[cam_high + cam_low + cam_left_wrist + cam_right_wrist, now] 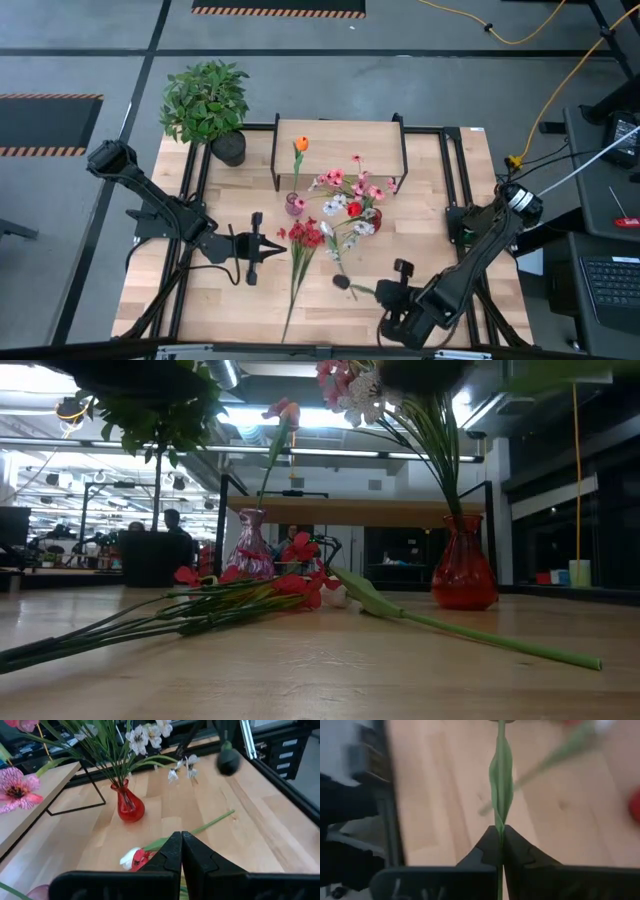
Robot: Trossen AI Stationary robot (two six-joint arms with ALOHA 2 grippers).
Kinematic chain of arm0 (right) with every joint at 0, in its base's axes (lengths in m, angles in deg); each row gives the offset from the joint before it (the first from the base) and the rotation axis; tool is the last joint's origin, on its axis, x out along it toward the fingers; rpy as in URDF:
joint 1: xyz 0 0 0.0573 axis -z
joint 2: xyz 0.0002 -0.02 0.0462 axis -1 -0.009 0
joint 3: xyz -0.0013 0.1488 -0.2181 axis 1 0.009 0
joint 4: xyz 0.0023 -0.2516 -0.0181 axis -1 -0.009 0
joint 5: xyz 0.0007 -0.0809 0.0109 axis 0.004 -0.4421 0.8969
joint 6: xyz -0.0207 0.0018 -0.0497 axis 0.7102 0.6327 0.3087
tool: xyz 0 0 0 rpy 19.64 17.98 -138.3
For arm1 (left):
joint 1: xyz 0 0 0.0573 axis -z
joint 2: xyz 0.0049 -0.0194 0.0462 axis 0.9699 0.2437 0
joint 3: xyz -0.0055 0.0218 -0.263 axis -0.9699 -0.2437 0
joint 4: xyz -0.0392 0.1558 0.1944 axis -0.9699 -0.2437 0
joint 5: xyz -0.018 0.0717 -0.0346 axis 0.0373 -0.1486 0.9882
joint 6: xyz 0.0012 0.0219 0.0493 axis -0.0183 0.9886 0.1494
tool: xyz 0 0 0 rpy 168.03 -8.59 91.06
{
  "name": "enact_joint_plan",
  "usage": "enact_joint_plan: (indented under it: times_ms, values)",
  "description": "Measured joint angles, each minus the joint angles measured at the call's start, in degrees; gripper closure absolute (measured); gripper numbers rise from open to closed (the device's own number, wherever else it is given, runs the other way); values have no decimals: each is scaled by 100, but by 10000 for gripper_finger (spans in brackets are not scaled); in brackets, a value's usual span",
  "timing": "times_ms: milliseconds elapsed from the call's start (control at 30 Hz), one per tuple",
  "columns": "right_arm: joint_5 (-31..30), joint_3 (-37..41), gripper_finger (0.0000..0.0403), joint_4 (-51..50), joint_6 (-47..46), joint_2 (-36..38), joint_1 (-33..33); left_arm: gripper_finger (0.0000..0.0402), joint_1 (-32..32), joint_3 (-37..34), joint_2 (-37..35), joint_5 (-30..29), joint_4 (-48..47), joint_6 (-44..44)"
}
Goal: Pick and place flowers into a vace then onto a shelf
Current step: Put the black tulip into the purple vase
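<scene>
One green stem [500, 775] is pinched between the fingers of my right pincer [404, 268], which sits closed on it near the tabletop's [460, 200] near-right part; the stem runs straight ahead from my fingertips in line with them, its leaf just past the tips, and in the high view its far end points left toward the middle of the tabletop. Several more flowers [303, 245] with red blooms lie flat in a loose bundle near the middle, their stems trailing toward the near edge. A red vase [372, 220] already holding pink and white blooms stands just beyond and slightly left of my right pincer, in front of the shelf [340, 145], and a smaller pink vase [294, 204] with one orange flower stands to its left. My left pincer [262, 247] hovers just left of the lying bundle, fingers pressed together and holding nothing. I judge the right arm nearer the red vase, so the stem would need tipping upright to enter its neck. Open room lies to the near right; the crowded blooms above the vase and the shelf's black legs are what I must clear.
</scene>
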Motion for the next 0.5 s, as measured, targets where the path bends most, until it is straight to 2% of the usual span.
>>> enact_joint_plan:
  times_ms: [167,367,500]
  values:
    - [-248,0,400,768,1328,170,193,399,0,0,0,13,192,-2]
    - [-1282,37,400,1660,2752,184,533,397,0,0,0,59,189,-2]
    - [-1237,193,400,2618,3664,193,848,394,0,0,0,59,189,-2]
